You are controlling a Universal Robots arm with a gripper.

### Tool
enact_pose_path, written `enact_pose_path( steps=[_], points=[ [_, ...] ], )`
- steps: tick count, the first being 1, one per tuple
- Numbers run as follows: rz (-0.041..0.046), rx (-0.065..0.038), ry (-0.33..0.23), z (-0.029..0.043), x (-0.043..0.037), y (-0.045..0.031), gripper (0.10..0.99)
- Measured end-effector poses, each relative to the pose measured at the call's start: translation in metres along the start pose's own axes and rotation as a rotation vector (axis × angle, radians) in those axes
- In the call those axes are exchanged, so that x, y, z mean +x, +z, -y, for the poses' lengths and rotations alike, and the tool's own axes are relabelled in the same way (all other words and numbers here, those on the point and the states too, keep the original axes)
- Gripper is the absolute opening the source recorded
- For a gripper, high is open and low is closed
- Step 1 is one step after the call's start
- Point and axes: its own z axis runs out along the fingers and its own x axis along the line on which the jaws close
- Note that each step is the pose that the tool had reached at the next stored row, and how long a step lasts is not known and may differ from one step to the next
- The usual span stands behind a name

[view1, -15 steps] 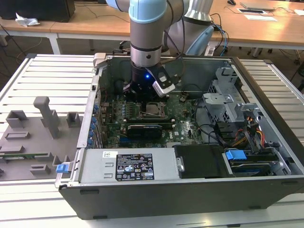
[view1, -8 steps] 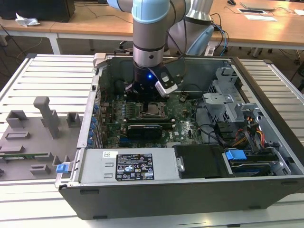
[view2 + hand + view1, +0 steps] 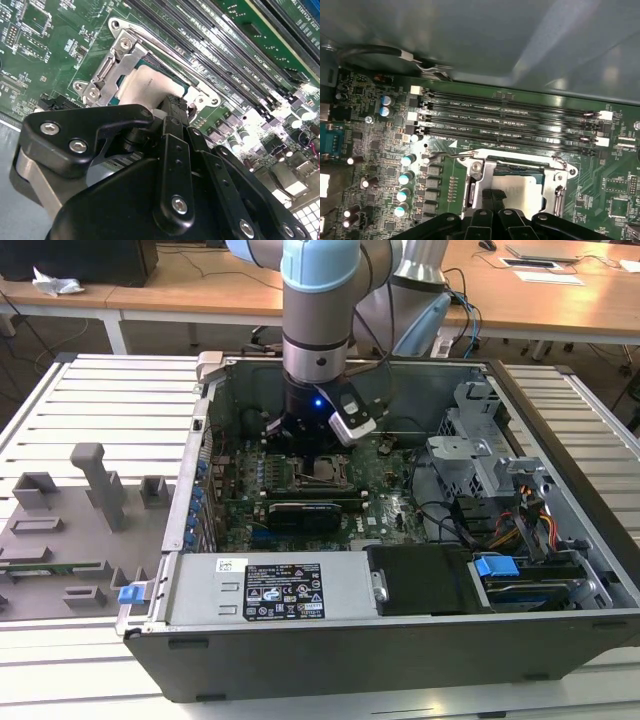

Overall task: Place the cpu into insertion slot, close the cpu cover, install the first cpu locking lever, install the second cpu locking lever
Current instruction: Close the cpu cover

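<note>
Gripper (image 3: 491, 194) tips pressed together, nothing between them. Tips sit low over cpu (image 3: 522, 186); touching or just abv its silvery top, can't tell. Cpu lies flat in insertion slot (image 3: 512, 168), directly under tips. Cpu cover (image 3: 520, 159) lies down flat, window framing chip around tips. Thin wire locking lever (image 3: 447, 155) just beside cover, out to one side of tips. Memory slots (image 3: 510, 117) near, beyond socket. Exterior view: arm (image 3: 318, 330) upright over open pc case (image 3: 300, 660), gripper reaching down to green mobo (image 3: 390, 500).
</note>
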Motion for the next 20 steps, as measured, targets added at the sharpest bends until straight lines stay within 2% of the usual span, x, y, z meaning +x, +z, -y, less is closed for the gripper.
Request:
enact_pose_path(
  steps=[7, 12, 17, 20],
  points=[
    [-0.0001, 0.0, -0.017, 0.0001, -0.0003, -0.0038, 0.106],
    [-0.0011, 0.0, -0.017, 0.0093, 0.0008, -0.0041, 0.106],
    [-0.0013, 0.0, -0.019, 0.0093, 0.0004, -0.0016, 0.106],
    [-0.0012, 0.0, -0.024, 0.0051, -0.0003, -0.0014, 0.106]
  ],
)
